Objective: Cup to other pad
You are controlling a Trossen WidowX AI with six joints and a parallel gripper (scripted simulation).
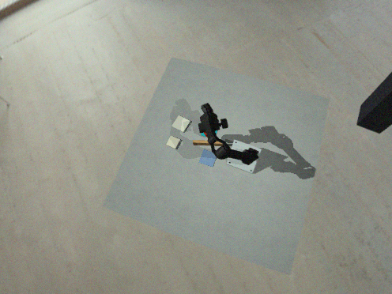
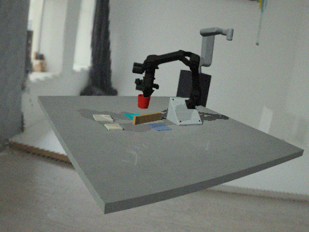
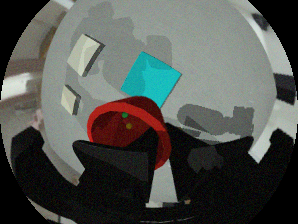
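Claw (image 2: 146, 92) grips the red cup (image 2: 144, 101) by its rim, holding it in the air above the teal pad (image 2: 131, 116), marbles (image 3: 127, 120) inside, wooden bar (image 2: 146, 118) on the bench (image 2: 174, 156) just beside

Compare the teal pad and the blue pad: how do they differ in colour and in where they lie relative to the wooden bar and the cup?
The teal pad is bright turquoise; the blue pad is a paler, greyish blue. The teal pad lies behind the wooden bar in the exterior view, the blue pad in front of it. The red cup, held by the gripper, hangs nearer the teal pad than the blue one. Both are flat squares on the table.
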